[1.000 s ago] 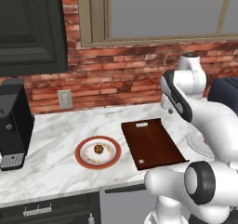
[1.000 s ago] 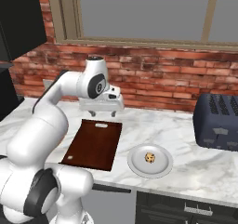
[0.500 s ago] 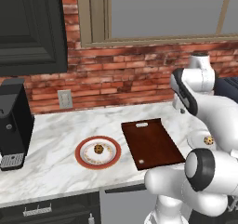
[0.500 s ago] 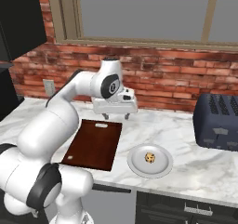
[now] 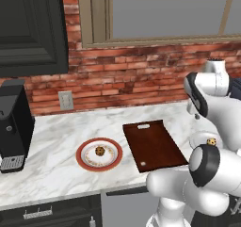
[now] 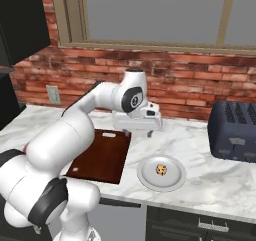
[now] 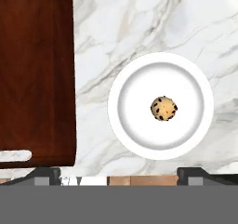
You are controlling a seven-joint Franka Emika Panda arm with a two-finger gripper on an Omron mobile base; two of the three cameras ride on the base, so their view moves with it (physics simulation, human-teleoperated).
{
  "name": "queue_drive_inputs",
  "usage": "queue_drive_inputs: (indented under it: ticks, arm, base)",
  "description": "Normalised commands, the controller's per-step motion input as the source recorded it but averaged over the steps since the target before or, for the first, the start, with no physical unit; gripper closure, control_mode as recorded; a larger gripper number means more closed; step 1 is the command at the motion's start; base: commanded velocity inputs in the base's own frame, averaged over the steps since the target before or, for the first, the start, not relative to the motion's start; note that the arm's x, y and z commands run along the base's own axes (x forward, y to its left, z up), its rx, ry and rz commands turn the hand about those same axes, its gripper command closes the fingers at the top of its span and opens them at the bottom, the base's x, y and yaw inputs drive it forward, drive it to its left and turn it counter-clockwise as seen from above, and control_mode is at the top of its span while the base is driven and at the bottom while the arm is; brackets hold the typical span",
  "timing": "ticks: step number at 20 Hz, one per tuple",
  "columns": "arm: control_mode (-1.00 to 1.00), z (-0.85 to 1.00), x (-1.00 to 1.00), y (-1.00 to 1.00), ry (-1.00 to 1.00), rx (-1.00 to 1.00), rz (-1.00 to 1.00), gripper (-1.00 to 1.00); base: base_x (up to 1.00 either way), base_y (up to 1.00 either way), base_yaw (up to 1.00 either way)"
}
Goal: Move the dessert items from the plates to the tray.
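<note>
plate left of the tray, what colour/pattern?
Red-orange rim, white speckled centre: the left plate, holding one cookie, beside the tray. Clearest in the left base view.

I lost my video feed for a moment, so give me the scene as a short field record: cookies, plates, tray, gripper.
cookie one: on the red-rimmed plate, at its centre
cookie two: on the white plate, near its centre
tray: on the counter between the two plates, nothing on it
gripper: open, holding nothing, above the counter beside the white plate
toaster: right end of the counter
coffee machine: left end of the counter
task: neither cookie moved to the tray yet
</note>
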Motion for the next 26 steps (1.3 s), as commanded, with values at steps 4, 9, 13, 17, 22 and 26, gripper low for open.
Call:
queue_drive_inputs:
  ticks: [4,9,13,17,22,26]
  arm:
    - [-1.00,-0.11,-0.11,-0.62,0.03,0.00,-0.14,-1.00]
    - [-1.00,-0.12,-0.02,-0.53,0.00,0.00,-0.14,-1.00]
    - [-1.00,-0.08,0.00,-0.31,0.00,0.00,-0.13,-1.00]
    - [-1.00,-0.11,-0.01,0.00,-0.05,0.00,-0.05,-1.00]
    - [-1.00,-0.19,0.00,0.10,-0.15,0.05,-0.01,-1.00]
    - [-1.00,-0.21,0.00,0.01,-0.17,0.06,0.00,-1.00]
  base:
    - [0.00,0.00,0.00]
    - [0.00,0.00,0.00]
    - [0.00,0.00,0.00]
    - [0.00,0.00,0.00]
    - [0.00,0.00,0.00]
    - [0.00,0.00,0.00]
